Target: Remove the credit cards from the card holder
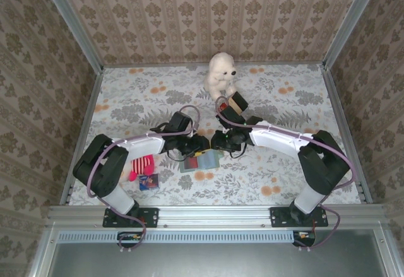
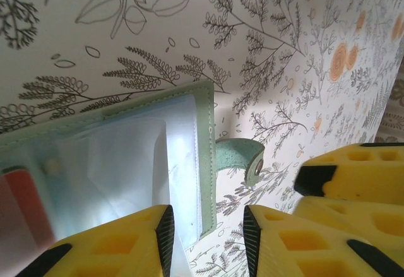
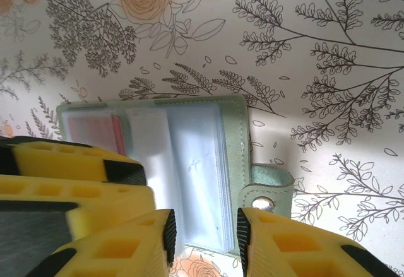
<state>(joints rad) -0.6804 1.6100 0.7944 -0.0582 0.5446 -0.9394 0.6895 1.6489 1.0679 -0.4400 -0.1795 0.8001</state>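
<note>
Near the front middle of the surface (image 1: 284, 100), the card holder (image 1: 199, 162) lies open, long axis left to right, credit cards (image 3: 95, 132) still pocketed. The left end effector (image 2: 207, 221) and right end effector (image 3: 205, 225) straddle its tabbed edge, jaws parted, gripping nothing.

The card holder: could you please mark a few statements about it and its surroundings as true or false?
1. The card holder lies open on the table. True.
2. A red card sits in one of its pockets. True.
3. Its snap tab is fastened over the holder. False: it sticks out loose beside the edge.
4. The white plush toy lies on the holder. False: it stands apart, farther back.
5. The left gripper and the right gripper hang over the holder, jaws apart. True.
</note>
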